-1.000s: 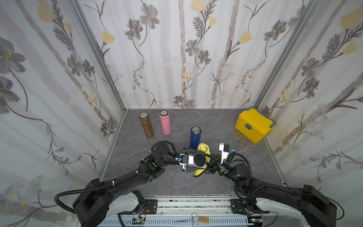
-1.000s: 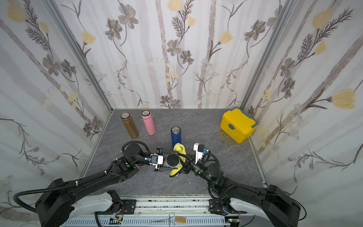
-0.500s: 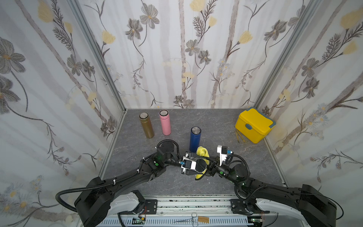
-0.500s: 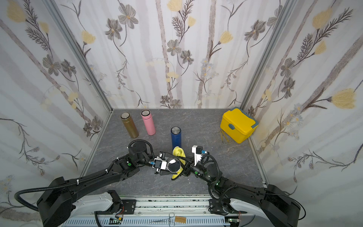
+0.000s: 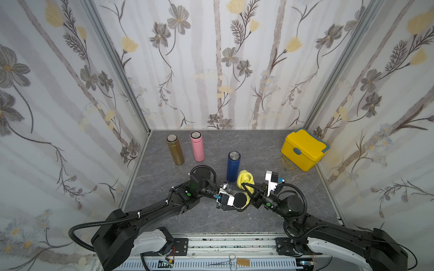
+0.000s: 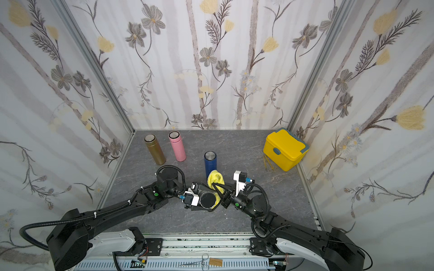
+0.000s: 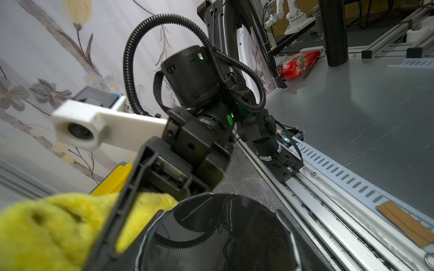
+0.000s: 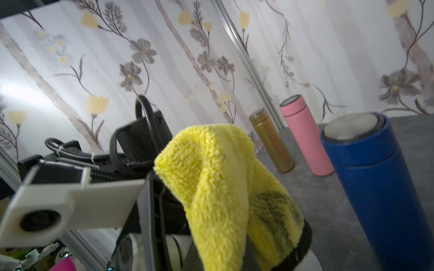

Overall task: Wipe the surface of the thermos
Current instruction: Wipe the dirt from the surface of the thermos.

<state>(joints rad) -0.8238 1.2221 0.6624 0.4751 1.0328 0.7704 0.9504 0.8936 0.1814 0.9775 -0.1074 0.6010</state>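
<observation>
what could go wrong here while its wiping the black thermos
The blue thermos stands upright right behind the yellow cloth; a wide wipe by the right claw might tip it. The black thermos is lifted in the left claw, so hard rubbing could twist it loose.

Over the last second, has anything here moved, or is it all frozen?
The left gripper, clamped on the black thermos, moved down a little. The right gripper kept the yellow cloth against it. The blue thermos, pink thermos, gold thermos and yellow box stayed put.
</observation>
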